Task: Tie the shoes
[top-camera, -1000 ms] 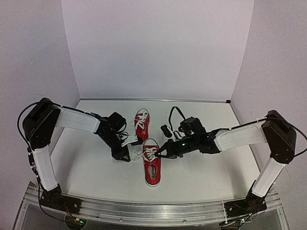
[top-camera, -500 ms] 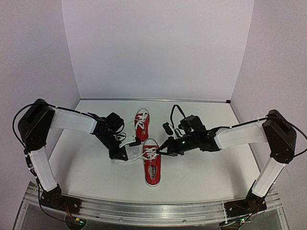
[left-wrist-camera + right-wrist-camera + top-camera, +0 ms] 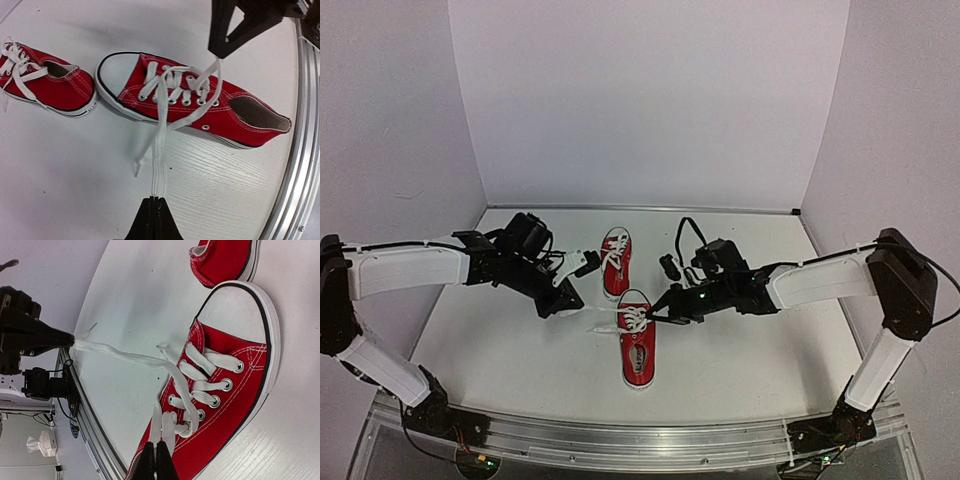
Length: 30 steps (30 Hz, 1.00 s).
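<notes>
Two red sneakers lie mid-table. The near shoe has loose white laces; the far shoe lies just behind it. My left gripper is left of the near shoe, shut on a lace strand that runs taut from the eyelets to its tip. My right gripper is at the shoe's right side by the top eyelets, shut on the other lace strand just above the shoe. The far shoe also shows in the left wrist view, untouched.
An aluminium rail runs along the table's near edge, also seen in the left wrist view. White walls close in the back and both sides. A loose lace end lies on the table beside the taut strand.
My left arm has swung out to the left and lowered, drawing its lace strand away from the near shoe. My right gripper has hardly moved and keeps its lace.
</notes>
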Each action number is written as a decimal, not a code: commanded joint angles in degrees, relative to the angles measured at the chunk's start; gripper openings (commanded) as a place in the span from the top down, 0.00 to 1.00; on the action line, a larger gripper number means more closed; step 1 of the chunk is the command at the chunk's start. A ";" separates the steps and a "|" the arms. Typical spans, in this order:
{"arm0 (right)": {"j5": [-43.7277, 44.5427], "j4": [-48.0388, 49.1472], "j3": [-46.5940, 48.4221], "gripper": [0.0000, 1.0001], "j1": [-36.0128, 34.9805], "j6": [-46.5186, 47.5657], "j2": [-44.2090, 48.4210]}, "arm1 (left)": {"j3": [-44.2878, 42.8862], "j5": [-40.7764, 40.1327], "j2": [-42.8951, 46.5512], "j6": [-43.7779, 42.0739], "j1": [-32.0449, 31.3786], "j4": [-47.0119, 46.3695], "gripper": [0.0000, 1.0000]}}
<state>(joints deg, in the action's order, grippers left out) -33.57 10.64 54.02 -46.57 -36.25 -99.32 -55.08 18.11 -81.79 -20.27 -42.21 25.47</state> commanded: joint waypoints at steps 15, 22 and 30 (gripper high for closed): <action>2.07 -1.48 4.91 1.00 1.20 1.36 -1.21 | 1.86 -4.45 13.28 18.12 -22.70 4.95 1.00; -0.91 -2.40 6.93 1.00 1.31 4.41 -1.76 | -4.68 -1.99 -0.52 15.10 -31.33 -8.43 1.00; -4.06 -4.19 8.41 1.00 1.44 7.97 -2.21 | -17.37 -3.51 -20.74 6.65 -31.97 -21.27 1.00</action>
<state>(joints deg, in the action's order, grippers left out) -35.08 7.46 59.79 -45.51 -31.22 -100.43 -64.69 15.08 -96.86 -7.92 -74.22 14.56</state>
